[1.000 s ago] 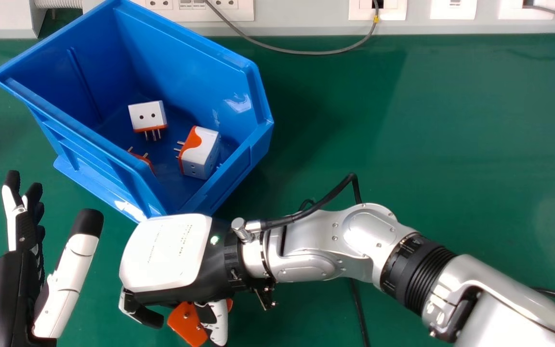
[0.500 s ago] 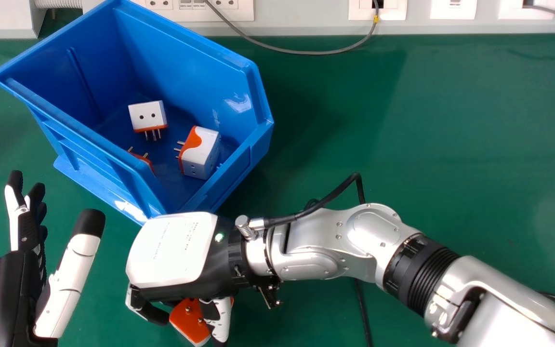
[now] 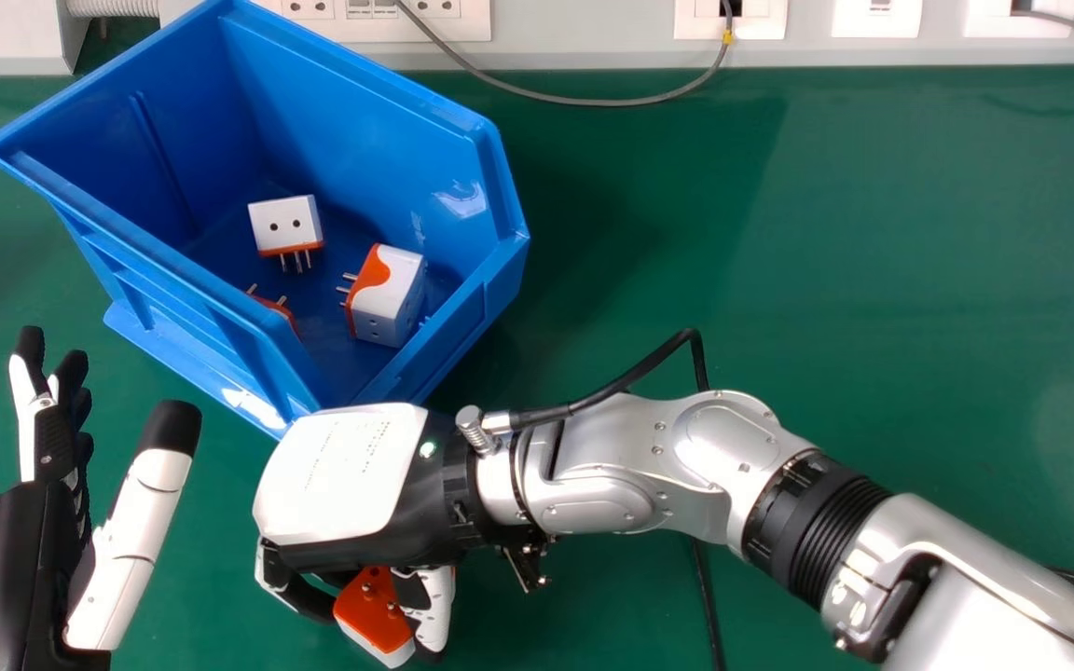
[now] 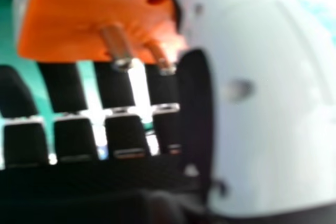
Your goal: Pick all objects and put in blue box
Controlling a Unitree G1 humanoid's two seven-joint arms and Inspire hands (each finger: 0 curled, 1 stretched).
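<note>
My right hand is in front of the blue box's near corner, curled round an orange and white plug adapter. In the right hand view, the adapter shows its orange face and metal pins beside the thumb of my right hand. Inside the box lie a white adapter, a larger white and orange adapter and a partly hidden orange one. My left hand stands open at the left edge, fingers straight, holding nothing.
A green table lies under everything. Wall sockets line the back, with a grey cable drooping onto the table. A black cable runs beneath my right forearm.
My right hand has shifted slightly right and toward the box, carrying the adapter along; more of the adapter's orange face shows. My left hand has barely moved.
</note>
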